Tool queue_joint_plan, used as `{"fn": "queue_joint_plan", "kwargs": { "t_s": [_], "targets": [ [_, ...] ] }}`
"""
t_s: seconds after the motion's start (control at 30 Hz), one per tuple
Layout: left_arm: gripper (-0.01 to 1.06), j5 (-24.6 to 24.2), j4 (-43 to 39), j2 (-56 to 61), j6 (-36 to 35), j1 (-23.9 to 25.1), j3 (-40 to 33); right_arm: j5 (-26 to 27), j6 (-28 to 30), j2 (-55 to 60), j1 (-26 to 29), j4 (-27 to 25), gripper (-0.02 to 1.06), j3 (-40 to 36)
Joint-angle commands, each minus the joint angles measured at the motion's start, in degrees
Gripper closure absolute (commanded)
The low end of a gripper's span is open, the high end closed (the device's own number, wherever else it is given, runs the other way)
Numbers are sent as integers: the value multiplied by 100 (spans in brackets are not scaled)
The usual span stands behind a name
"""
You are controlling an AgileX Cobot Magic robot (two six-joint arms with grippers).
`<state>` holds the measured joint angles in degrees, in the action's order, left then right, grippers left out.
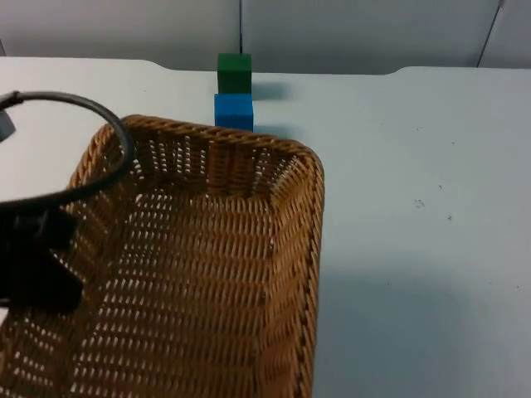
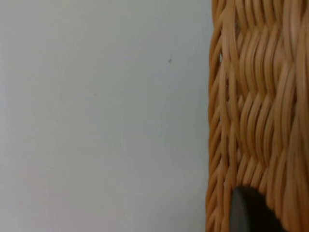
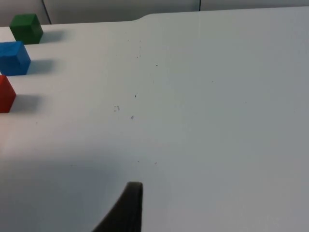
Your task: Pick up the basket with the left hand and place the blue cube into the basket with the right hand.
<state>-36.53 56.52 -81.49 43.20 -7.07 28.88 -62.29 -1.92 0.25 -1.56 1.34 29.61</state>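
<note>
Three cubes are seen from the right wrist in a row near the bench's far edge: a green cube (image 3: 26, 28), the blue cube (image 3: 14, 58) just beside it, and a red cube (image 3: 5, 94) nearest. The basket (image 1: 199, 265) is held raised over the bench's left part by the left claw (image 2: 246, 210), pinched on its woven wall. The right claw (image 3: 126, 208) hangs above bare bench (image 3: 203, 121); whether it is spread cannot be told. The blue cube lies well apart from it, toward the far edge and the left arm's side, so a reach across is judged necessary.
</note>
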Motion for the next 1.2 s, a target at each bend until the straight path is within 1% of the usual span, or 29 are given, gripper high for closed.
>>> {"fn": "queue_joint_plan", "kwargs": {
  "t_s": [0.0, 0.03, 0.13, 0.2, 0.23, 0.33, 0.57, 0.6, 0.7, 0.8, 0.97, 1.07, 1.13, 1.17],
  "targets": [
    [105, -634, -909, 280, -687, 490, 461, 52, 36, -25, 39, -23, 0, -41],
    [105, -634, -909, 280, -687, 490, 461, 52, 36, -25, 39, -23, 0, -41],
    [105, -1049, -1162, 305, -764, 1058, 855, 52, 36, -25, 39, -23, 0, -41],
    [105, -1160, -1217, 305, -764, 1453, 1056, 52, 36, -25, 39, -23, 0, -41],
    [105, -1160, -1217, 305, -764, 1453, 1056, 52, 36, -25, 39, -23, 0, -41],
    [105, -1262, -1339, 270, -707, 1946, 1260, 52, 36, -25, 39, -23, 0, -41],
    [105, -1514, -1271, -87, -364, 2215, 1446, 52, 36, -25, 39, -23, 0, -41],
    [105, -1543, -1174, -153, -219, 2248, 1446, 52, 36, -25, 39, -23, 0, -41],
    [105, -1840, -731, -361, 281, 2464, 1475, 52, 36, -25, 39, -23, 0, -41],
    [105, -1950, -728, -442, 291, 2563, 1580, 52, 36, -25, 39, -23, 0, -41],
    [105, -1950, -728, -442, 291, 2563, 1593, 52, 36, -25, 39, -23, 0, -41],
    [105, -1950, -728, -442, 291, 2563, 1593, 76, 154, -25, 39, -103, 0, -27],
    [105, -1961, -739, -442, 291, 2563, 1592, 200, 504, -25, 39, -330, 0, 66],
    [105, -1974, -739, -442, 291, 2563, 1592, 345, 701, -25, 39, -447, 0, 116]
  ]
}}
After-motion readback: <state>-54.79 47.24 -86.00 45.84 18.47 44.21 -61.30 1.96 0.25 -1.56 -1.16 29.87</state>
